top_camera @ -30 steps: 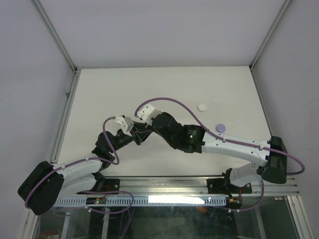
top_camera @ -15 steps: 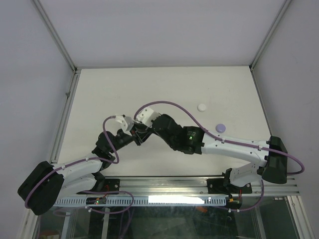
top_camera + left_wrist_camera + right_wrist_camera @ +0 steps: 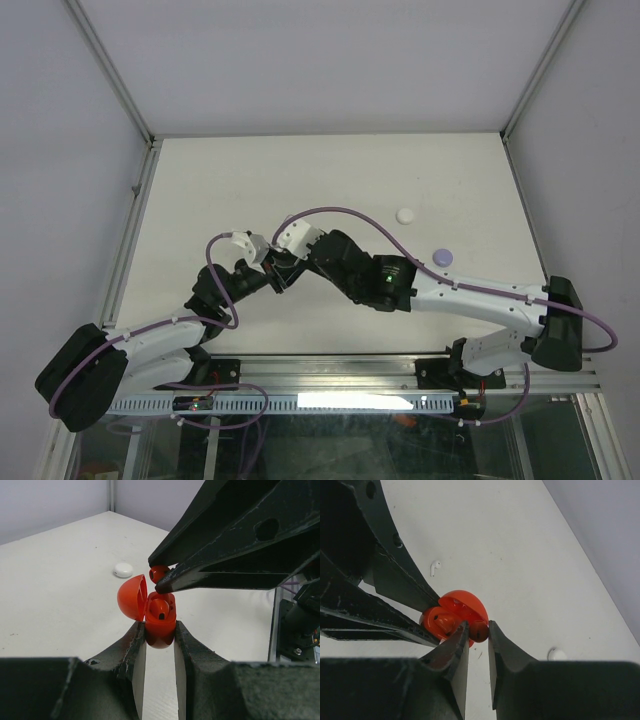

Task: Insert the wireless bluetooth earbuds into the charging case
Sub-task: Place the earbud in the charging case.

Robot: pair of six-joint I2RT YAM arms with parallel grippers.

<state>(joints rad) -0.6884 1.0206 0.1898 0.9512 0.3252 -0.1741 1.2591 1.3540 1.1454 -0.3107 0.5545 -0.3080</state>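
My left gripper (image 3: 160,636) is shut on the base of a red charging case (image 3: 160,625), holding it upright above the table with its lid (image 3: 132,598) swung open to the left. A red bud-like shape with a dark hole (image 3: 161,611) sits inside the case. My right gripper (image 3: 479,631) is shut on a red earbud (image 3: 480,632) and holds it at the case's open rim (image 3: 442,621), just below the lid (image 3: 466,603). In the left wrist view that earbud (image 3: 159,573) hangs just above the case mouth. From the top view both grippers (image 3: 274,262) meet at mid-table.
A white earbud (image 3: 435,568) lies loose on the table beyond the case. A round white case (image 3: 406,215) and a round lavender case (image 3: 443,257) rest on the table to the right of the arms. The table is walled at left, back and right.
The right arm has shifted slightly right and toward the front, and its forearm has lowered, bringing its fingertips closer onto the case in the left gripper. The left arm has held still.
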